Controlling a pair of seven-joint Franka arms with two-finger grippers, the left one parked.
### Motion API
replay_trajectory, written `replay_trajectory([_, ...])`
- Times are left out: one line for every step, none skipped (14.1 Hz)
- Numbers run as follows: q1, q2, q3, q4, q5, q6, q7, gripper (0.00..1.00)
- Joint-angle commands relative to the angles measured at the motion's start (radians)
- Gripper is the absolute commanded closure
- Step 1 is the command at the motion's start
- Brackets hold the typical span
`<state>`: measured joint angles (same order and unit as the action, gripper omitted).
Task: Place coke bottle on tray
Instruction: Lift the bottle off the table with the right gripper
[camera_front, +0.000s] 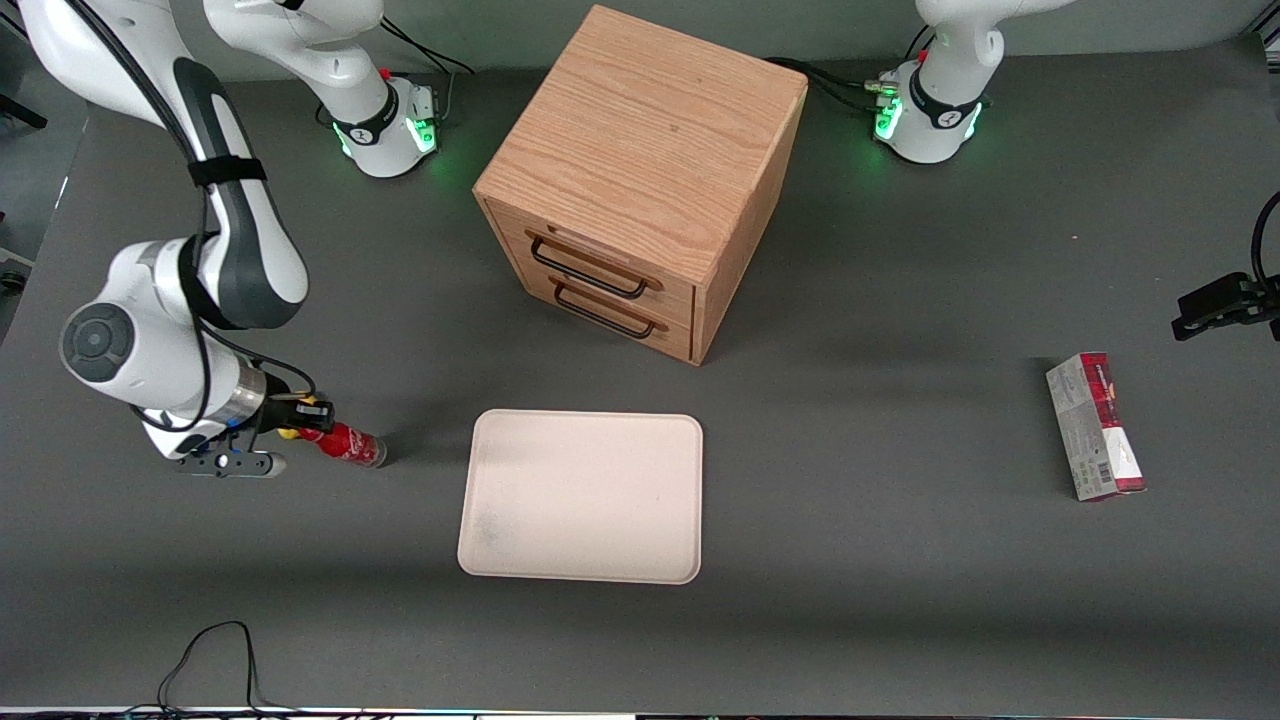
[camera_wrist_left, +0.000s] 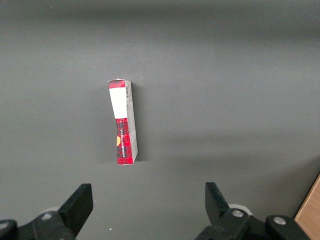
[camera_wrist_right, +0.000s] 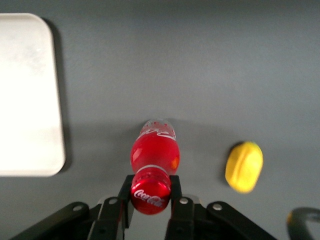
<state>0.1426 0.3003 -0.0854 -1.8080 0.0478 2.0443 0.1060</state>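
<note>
On the dark grey table (camera_front: 880, 600), a wooden two-drawer cabinet (camera_front: 640, 170) with black wire handles is seen farthest from the front camera. Nearer that camera, the flat cream rectangular tray (camera_front: 583, 497) with rounded corners is laid bare. A red-and-grey rectangular carton (camera_front: 1095, 426) is lying flat toward the parked arm's end. Toward the working arm's end, the black two-finger gripper (camera_wrist_right: 149, 196) is held well above the table, its jaws pinched on the red cap end of the small clear red-labelled coke bottle (camera_wrist_right: 154, 157), which is tilted, off the tray and near its short edge. A small yellow oval lump (camera_wrist_right: 244, 166) is seen beside the bottle.
</note>
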Motion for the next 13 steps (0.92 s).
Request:
replay_trajectory([0.003, -0.030, -0.001, 0.223, 0.021, -0.293, 0.037, 1.00])
replay_trajectory([0.002, -0.024, -0.001, 0.313, 0.020, -0.379, 0.043, 1.00])
replay_trajectory([-0.001, -0.018, -0.001, 0.396, 0.021, -0.474, 0.047, 1.00])
replay_trajectory([-0.001, -0.010, -0.001, 0.471, 0.021, -0.562, 0.049, 1.00])
replay_trajectory([-0.001, 0.005, -0.001, 0.531, 0.021, -0.622, 0.049, 1.00])
replay_trajectory([-0.001, 0.008, -0.001, 0.565, 0.021, -0.662, 0.049, 1.00])
replay_trajectory([0.000, 0.008, -0.002, 0.578, 0.021, -0.679, 0.049, 1.00])
replay_trajectory([0.000, 0.013, -0.001, 0.581, 0.020, -0.679, 0.055, 1.00])
replay_trajectory([0.002, 0.035, 0.001, 0.590, 0.020, -0.679, 0.095, 1.00])
replay_trajectory([0.008, 0.089, 0.021, 0.634, 0.020, -0.667, 0.151, 1.00])
replay_trajectory([0.018, 0.182, 0.065, 0.716, 0.017, -0.664, 0.228, 1.00])
replay_trajectory([0.025, 0.292, 0.099, 0.830, 0.012, -0.661, 0.327, 1.00])
replay_trajectory([0.038, 0.394, 0.122, 0.920, 0.009, -0.633, 0.406, 1.00])
